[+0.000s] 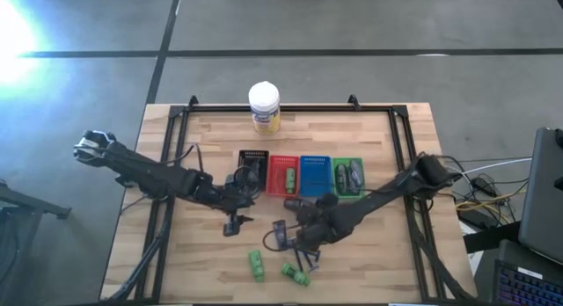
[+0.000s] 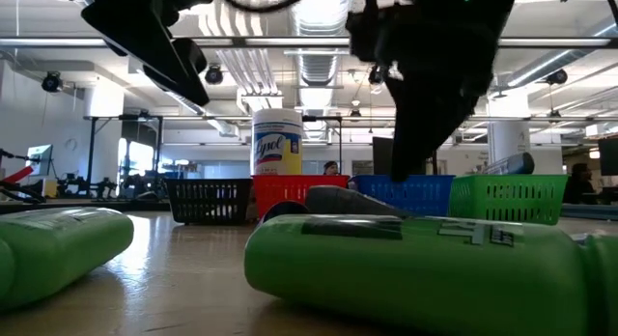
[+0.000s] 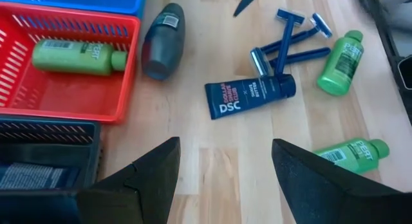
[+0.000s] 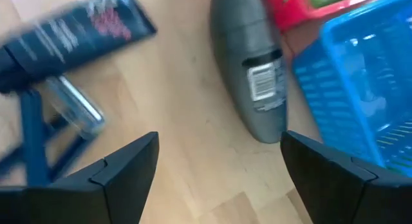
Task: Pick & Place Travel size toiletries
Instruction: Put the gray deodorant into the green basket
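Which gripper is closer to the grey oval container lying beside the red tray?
Right. The right gripper hovers open directly over the grey oval container; the left gripper, also open, sits farther off near the black tray.

a strong white glare burns the upper left corner of the high view, on the floor; the table is evenly lit. in the low view the near green bottles are soft. the right wrist view is smeared with motion blur; the left wrist view is sharp.

"DSC" on dark tube, "Lysol" on jar
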### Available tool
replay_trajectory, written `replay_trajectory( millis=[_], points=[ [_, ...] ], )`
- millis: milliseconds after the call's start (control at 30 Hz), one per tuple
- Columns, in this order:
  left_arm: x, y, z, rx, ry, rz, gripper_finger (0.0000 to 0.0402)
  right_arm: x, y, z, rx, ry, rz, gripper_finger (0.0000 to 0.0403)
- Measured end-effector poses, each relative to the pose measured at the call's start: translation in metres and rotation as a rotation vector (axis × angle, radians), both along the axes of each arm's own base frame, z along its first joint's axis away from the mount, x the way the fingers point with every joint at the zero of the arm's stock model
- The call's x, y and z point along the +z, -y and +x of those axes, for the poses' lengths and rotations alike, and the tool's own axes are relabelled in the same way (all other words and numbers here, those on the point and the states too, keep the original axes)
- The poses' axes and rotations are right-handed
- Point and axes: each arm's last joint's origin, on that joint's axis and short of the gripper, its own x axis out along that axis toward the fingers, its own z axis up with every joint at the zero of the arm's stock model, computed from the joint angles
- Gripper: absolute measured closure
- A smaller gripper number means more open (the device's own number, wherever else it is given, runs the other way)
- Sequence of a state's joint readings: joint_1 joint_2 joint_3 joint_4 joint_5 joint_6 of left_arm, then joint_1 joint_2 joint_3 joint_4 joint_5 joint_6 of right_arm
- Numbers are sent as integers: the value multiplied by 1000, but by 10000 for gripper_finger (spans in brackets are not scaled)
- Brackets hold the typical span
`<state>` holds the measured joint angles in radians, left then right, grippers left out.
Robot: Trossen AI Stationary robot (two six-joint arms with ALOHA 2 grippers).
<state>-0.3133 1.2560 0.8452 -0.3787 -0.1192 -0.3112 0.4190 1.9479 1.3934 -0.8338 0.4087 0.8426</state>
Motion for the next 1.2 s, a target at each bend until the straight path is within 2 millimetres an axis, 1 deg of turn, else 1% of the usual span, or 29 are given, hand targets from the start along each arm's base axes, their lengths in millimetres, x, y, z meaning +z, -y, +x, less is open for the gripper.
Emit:
replay_trajectory(
  millis=[133,200,367,567,667,767,867,933,1200],
  points=[
    [0,1,0,-4,-1,0,152,-15,3,8,12,-55,-28,87],
    [0,1,0,-3,0,1,152,-18,7,11,-1,-88,-43,84],
    [0,1,0,-9,0,8,152,-24,19,19,-24,-105,-49,68],
    [0,1,0,-25,3,24,151,-35,43,33,-16,-136,67,55],
    [0,1,0,-26,2,25,151,-35,51,37,-6,-137,91,59],
    [-1,1,-1,-24,-3,24,151,-36,54,40,10,-134,108,70],
    [-1,1,-1,-23,-4,24,151,-36,54,41,29,-132,115,84],
    [-1,1,-1,-23,-4,24,151,-35,49,41,46,-126,132,95],
    [-1,1,-1,-18,-2,29,151,-35,18,33,123,-145,209,142]
  ],
)
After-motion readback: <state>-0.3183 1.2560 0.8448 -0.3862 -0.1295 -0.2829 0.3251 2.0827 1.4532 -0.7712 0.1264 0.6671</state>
